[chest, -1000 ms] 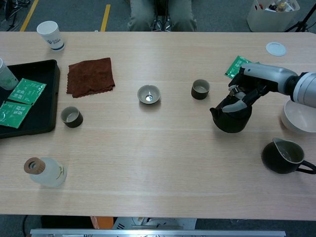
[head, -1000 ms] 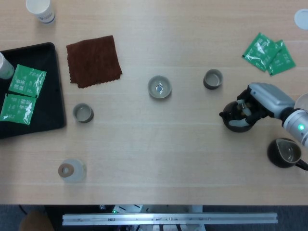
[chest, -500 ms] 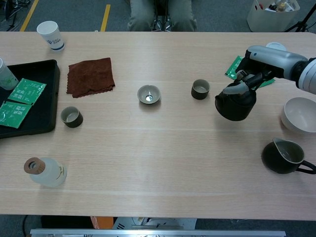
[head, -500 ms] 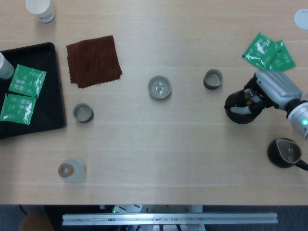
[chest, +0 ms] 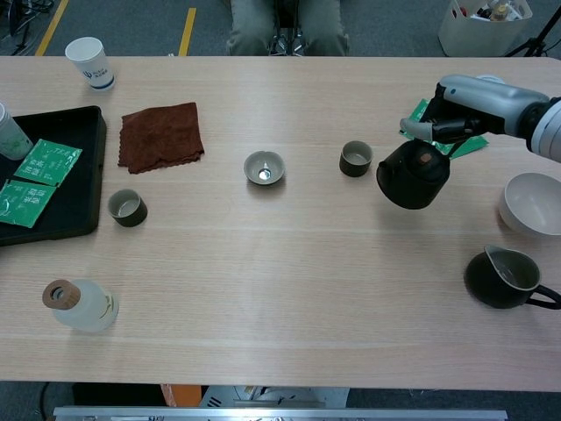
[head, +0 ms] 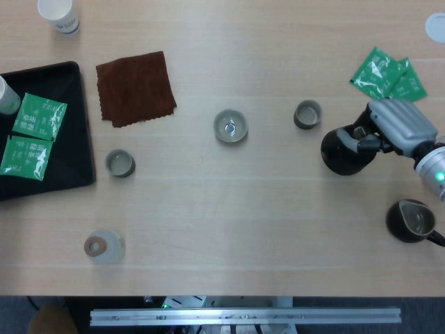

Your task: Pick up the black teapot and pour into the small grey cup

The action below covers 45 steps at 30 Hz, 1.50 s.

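Round black ceramic teapot (chest: 413,174): held above the light wooden table (chest: 289,281) by the right hand (chest: 456,107), fingers clamped on its top handle; tilted, lid knob facing the chest camera. Small grey-rimmed dark cup (chest: 355,158): upright on the table, just left of the teapot, apart from it. Green sachets (head: 388,77): lying flat behind the hand. Dark pitcher (chest: 504,277): near the table's right edge. Left hand: outside both views.
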Motion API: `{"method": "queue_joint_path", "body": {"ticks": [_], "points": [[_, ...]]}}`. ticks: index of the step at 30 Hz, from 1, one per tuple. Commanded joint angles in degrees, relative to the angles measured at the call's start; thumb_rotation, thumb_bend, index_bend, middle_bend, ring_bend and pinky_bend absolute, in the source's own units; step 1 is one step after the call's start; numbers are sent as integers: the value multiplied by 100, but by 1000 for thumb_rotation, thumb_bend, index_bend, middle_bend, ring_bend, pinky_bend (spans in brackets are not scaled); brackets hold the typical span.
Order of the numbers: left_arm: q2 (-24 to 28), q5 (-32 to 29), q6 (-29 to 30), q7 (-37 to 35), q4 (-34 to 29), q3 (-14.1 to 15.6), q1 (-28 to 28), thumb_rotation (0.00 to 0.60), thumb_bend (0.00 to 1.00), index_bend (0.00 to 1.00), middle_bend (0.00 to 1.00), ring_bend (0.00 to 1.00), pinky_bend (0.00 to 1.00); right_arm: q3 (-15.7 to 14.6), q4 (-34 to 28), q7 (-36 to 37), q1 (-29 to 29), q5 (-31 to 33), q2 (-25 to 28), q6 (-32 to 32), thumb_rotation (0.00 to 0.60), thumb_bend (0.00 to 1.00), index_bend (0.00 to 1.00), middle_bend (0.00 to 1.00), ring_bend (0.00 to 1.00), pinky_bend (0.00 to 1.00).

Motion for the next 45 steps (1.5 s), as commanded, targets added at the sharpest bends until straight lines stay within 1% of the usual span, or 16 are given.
{"method": "queue_joint_path", "body": {"ticks": [1,5,9,13,19,25,38,45], "points": [[5,6,-1,-13,8,5,1,600,294,219,232,165,82,0,-17,-87,8,3,5,55,202,515,974,1000,1000,286],[11,25,0,-34,12,11,0,600,294,218,232,166,82,26,-37,-136,22,37,21,86,198,521,974,1000,1000,287],[14,55,10,-56,16,19,-1,600,294,219,232,166,82,52,-17,-296,71,57,62,143,245,633,974,1000,1000,287],[15,93,31,-86,16,23,-1,600,294,219,232,166,82,93,-17,-483,151,120,118,181,289,676,974,1000,1000,287],[11,116,60,-101,26,28,10,600,294,219,233,166,82,111,25,-844,299,196,164,221,292,676,974,1000,1000,287],[14,142,79,-119,29,32,14,600,294,218,234,166,82,87,197,-1300,471,345,61,291,295,676,974,1000,1000,287],[3,170,167,-157,53,43,66,600,294,219,236,166,82,146,760,-1574,668,657,-331,350,294,667,974,1000,998,287],[-22,156,177,-158,84,41,80,600,293,219,238,166,82,149,1128,-1764,824,887,-574,250,295,648,974,1000,998,287]]}}
